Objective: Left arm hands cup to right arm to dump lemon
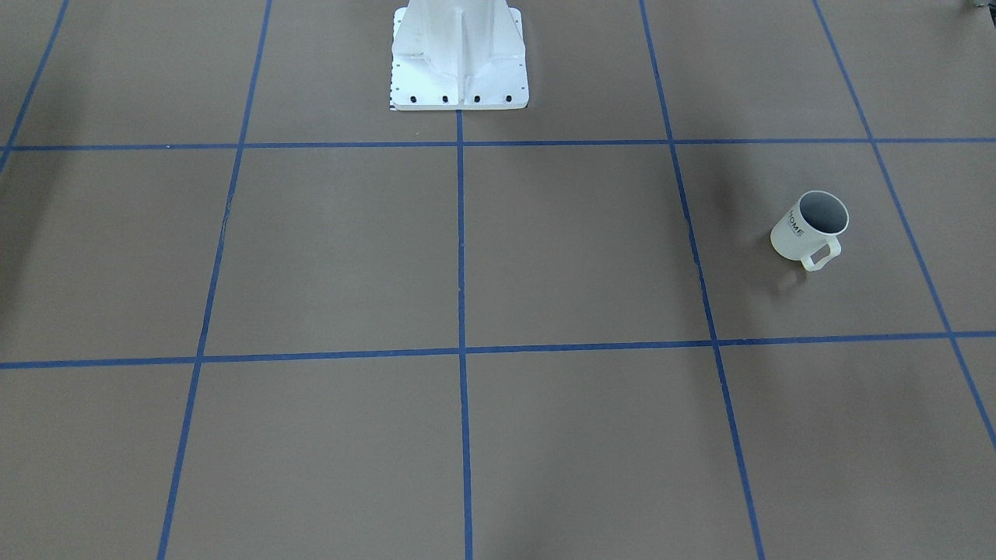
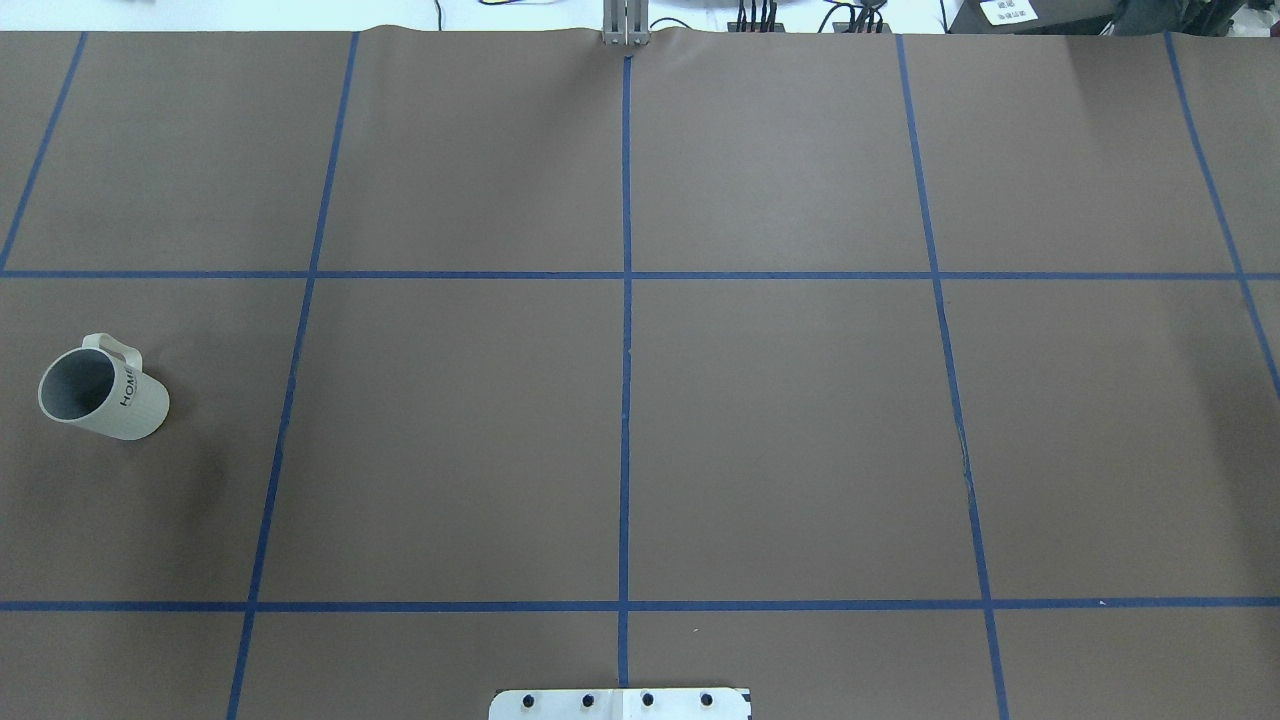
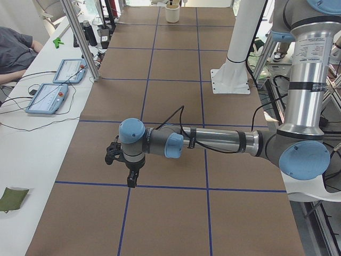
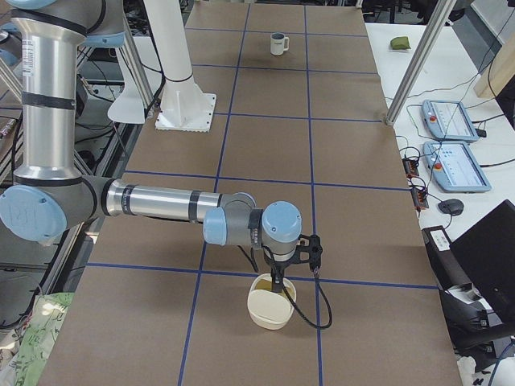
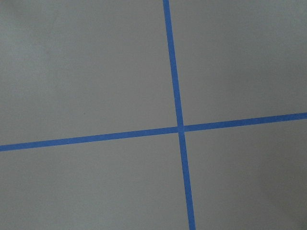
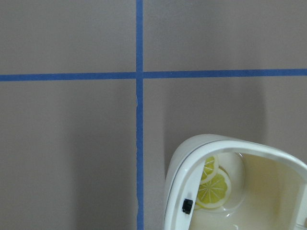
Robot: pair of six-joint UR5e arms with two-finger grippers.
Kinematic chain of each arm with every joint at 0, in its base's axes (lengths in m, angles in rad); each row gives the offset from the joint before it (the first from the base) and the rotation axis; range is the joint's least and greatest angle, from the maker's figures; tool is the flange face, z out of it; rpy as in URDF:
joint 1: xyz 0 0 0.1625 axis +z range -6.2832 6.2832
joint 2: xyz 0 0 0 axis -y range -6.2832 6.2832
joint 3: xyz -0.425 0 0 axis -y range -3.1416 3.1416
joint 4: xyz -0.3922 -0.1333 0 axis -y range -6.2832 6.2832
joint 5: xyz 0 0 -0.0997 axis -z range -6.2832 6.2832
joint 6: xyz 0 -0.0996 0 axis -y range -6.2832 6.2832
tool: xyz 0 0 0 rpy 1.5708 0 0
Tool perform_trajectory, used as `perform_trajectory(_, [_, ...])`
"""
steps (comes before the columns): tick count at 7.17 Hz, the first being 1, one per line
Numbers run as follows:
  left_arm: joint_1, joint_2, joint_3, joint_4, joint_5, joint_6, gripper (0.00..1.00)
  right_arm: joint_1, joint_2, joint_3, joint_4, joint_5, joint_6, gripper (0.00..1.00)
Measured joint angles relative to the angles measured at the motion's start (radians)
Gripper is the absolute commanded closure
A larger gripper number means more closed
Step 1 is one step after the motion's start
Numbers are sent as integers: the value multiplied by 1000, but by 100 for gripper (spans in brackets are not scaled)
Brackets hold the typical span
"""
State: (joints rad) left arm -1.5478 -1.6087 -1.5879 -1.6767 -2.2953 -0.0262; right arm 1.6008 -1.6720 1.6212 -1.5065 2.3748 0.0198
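Brown table, cup upright way out at 9 o'clock in the overhead view, probably light, stiff, slick ceramic so I'd pinch the rim or handle, and can't tell if the left gripper or right gripper is open.

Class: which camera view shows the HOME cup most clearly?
The overhead exterior view: the cup is largest there, with mouth, handle and lettering plain. The exterior front-facing view shows the same, smaller. Of the side views, only the right one shows it, tiny and far off; neither wrist view shows it.
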Motion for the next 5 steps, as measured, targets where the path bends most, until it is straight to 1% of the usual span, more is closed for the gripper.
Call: perform_trajectory(5, [0,-1,0,-1,2,-70,0,10,1,-13,0,-4,39,0])
